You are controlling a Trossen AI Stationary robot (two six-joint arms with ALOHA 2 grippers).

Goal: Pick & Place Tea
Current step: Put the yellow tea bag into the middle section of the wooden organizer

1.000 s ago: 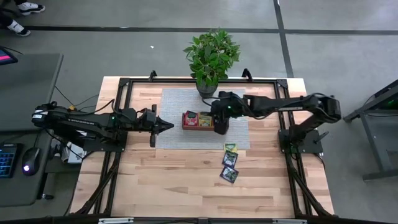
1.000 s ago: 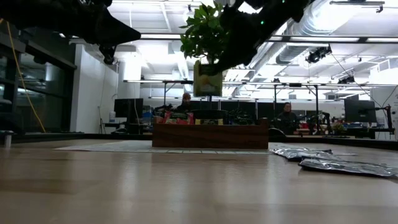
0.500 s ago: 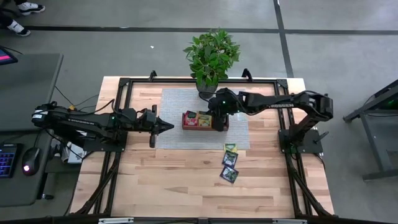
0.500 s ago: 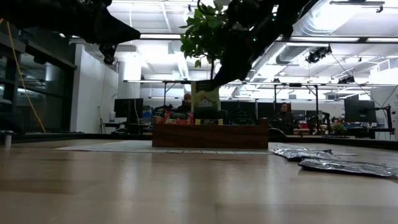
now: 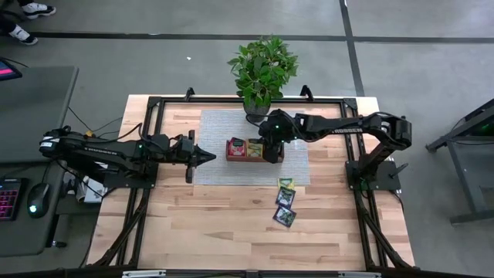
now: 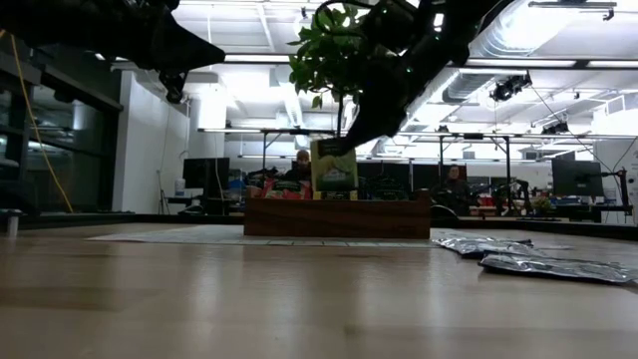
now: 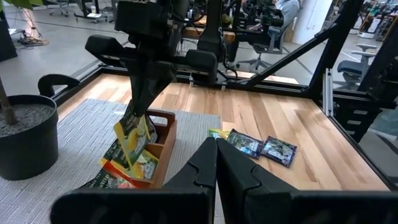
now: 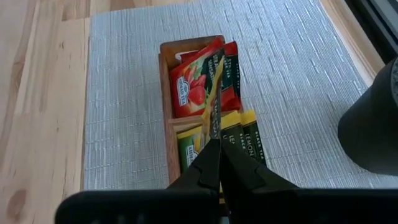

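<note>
Yellow-green sachet (image 6: 334,168) drops lower, pinched in the right gripper (image 6: 344,143), now hanging just over the wooden tray (image 6: 337,215); release looks close. Left gripper (image 5: 207,157) waits, clamped shut.

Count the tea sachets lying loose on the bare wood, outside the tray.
3: yellow-green sachet at the mat's edge, middle dark sachet below it, last dark sachet nearest the table's front. None seem hidden.

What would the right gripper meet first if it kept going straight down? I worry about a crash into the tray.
Probably the yellow-green sachets standing in the wooden tray; the right gripper, shut on a sachet, points into that compartment.
</note>
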